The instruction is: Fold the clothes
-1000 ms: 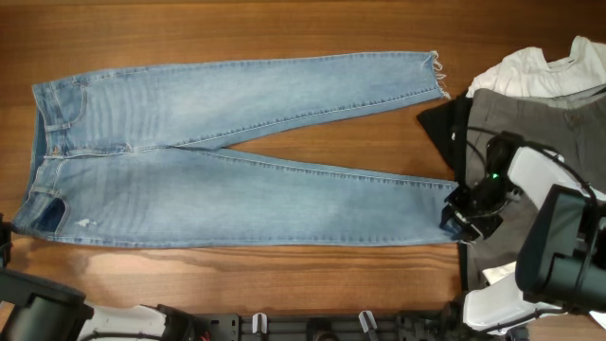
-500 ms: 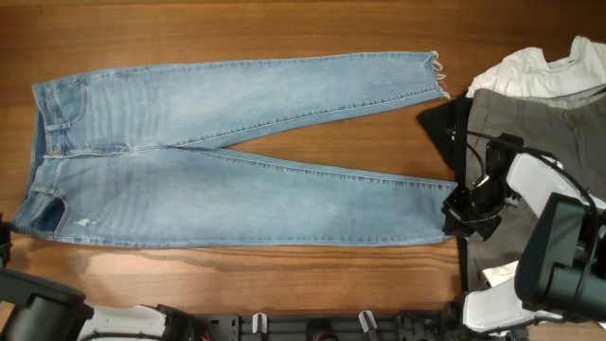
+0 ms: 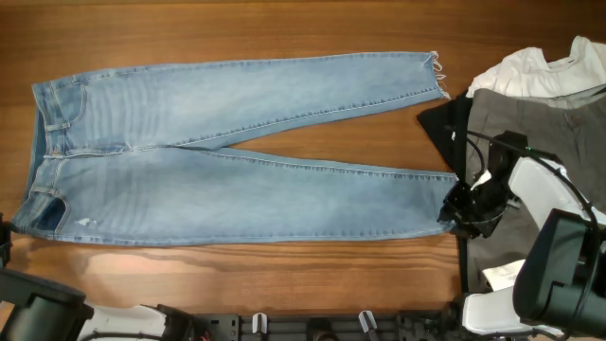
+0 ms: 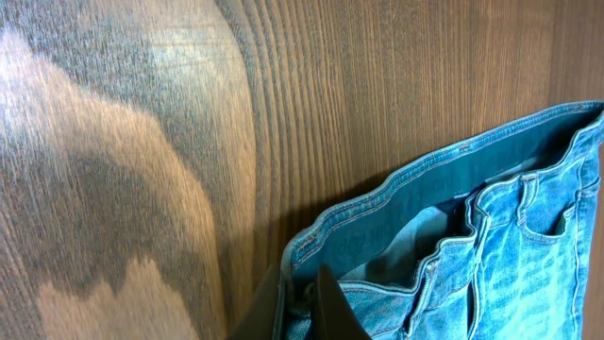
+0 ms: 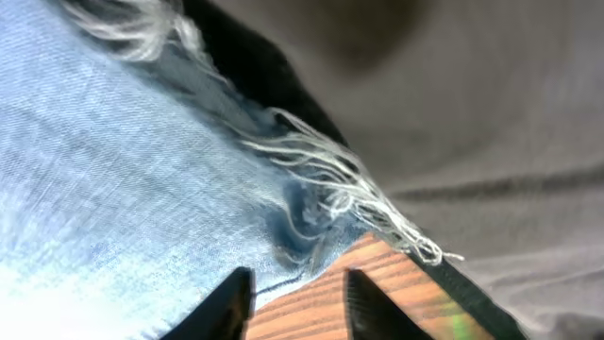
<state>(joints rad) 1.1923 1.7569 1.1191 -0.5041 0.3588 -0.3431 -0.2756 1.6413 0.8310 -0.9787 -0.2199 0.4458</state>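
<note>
Lying sideways, jeans (image 3: 237, 161), hems toward right claw (image 3: 462, 214)

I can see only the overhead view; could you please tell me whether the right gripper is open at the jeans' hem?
Observer: Open. The right wrist view shows the right gripper with its fingers apart, bare table between them.
Operator: Is the hem between them?
Observer: No; the frayed hem of the jeans lies just ahead of the tips.
Operator: And the left gripper?
Observer: The left gripper is closed at the waistband.
</note>
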